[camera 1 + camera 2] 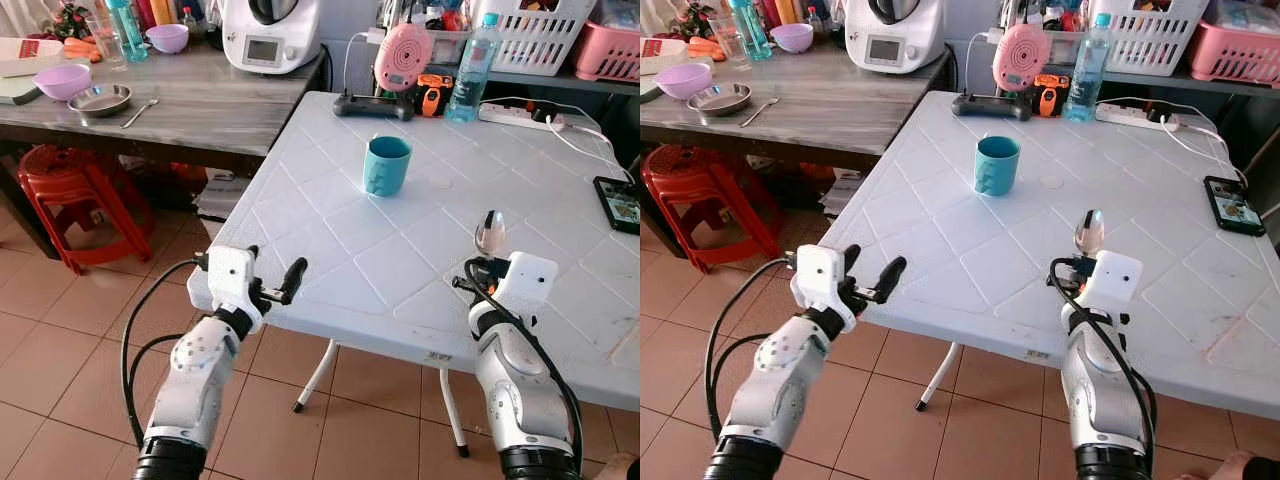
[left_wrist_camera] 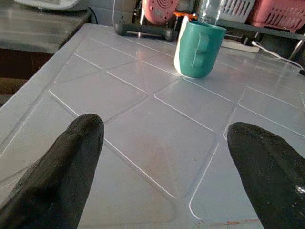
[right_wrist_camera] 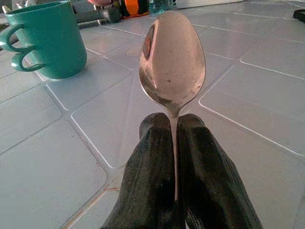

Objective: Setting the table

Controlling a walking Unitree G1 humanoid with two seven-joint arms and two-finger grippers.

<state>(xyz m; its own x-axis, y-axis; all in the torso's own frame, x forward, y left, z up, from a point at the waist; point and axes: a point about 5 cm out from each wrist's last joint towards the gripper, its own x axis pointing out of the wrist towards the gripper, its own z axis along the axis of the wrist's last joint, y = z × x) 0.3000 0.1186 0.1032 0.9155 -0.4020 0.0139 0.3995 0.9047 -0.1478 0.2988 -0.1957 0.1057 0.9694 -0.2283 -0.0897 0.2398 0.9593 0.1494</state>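
Right wrist view: the right gripper (image 3: 174,129) has its jaws clamped together on the neck of a metal spoon (image 3: 171,64), whose bowl stands out beyond the fingertips, held above the white desk (image 1: 330,200). Left and right eye views place this gripper over the near right part of the desk, with the spoon's bowl pointing away from the robot. A teal mug (image 1: 386,165) stands upright near the middle of the desk, well apart from the spoon and ahead of it to the left.

The left gripper (image 1: 283,283) hovers at the near left edge of the desk, its jaws apart and holding nothing; in the left wrist view both black fingers (image 2: 57,171) frame bare desk surface, with the mug farther off.

At the far edge of the desk lie a pink round device (image 1: 402,57), a clear water bottle (image 1: 470,70) and a white power strip (image 1: 518,115). A phone (image 1: 619,203) lies near the right edge. To the left stands a grey wooden desk (image 1: 200,105) carrying a purple bowl (image 1: 62,81), a metal dish (image 1: 98,99) and a white kitchen appliance (image 1: 268,33). A red stool (image 1: 70,195) sits beneath it on the tiled floor (image 1: 60,340).
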